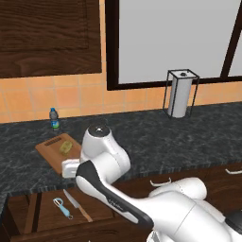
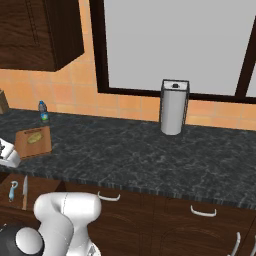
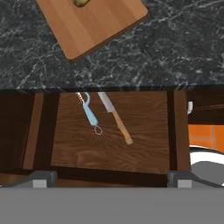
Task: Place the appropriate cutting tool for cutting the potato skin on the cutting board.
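Below my hand the open drawer spreads its wooden floor, and my two finger tips rise at the bottom edge of the hand view, set wide apart with nothing between them. So my gripper is spread wide and holds nothing.

Ahead of my fingers, well clear of them, the peeler lies flat on the drawer floor. Its pale head points toward the counter and the ring end of its light-blue handle points back toward me, slightly left of the midline between my fingers. Just beside it on the right lies the knife with its silver blade and brown handle, longer than the peeler and slanted the same way; the two are close but not touching.

Past the drawer's far edge runs the dark speckled counter, and on it sits the cutting board, with the potato on its far part, cut off by the top of the hand view.

From the left base view the board carries the potato near its middle, a small bottle stands behind it by the tiled wall, and a paper towel holder stands far to the right. The peeler and knife show in the drawer beneath the counter edge
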Robot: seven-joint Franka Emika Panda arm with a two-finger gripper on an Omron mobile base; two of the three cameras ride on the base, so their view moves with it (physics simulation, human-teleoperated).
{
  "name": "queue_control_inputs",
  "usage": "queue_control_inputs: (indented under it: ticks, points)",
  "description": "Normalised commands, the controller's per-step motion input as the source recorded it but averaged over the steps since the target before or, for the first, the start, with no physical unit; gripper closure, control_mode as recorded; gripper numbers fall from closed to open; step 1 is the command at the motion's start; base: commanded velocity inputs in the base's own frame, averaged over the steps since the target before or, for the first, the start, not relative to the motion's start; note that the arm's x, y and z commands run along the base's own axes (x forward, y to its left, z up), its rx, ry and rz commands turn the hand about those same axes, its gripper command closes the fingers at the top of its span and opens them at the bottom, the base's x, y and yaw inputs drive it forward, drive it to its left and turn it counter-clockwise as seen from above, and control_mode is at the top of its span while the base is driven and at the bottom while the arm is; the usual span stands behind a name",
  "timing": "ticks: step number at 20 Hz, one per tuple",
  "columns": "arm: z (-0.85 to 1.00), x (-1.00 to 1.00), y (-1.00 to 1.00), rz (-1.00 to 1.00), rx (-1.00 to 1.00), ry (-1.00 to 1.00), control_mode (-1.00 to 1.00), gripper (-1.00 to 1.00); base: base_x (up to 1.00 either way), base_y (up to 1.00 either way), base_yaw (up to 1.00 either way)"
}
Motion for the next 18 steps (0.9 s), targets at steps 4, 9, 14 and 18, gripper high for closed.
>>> queue_control_inputs:
  ticks: [4,9,14,18]
  points:
    - [-0.10,0.16,0.42,0.00,0.02,0.00,-1.00,-1.00,0.00,0.00,0.00]
    - [-0.11,0.02,0.03,0.00,0.00,0.00,-1.00,-1.00,0.00,0.00,0.00]
    - [-0.18,0.44,0.46,-0.07,0.00,-0.03,-1.00,-1.00,0.00,0.00,0.00]
    - [-0.06,0.10,0.24,-0.01,0.00,0.00,-1.00,-1.00,0.00,0.00,0.00]
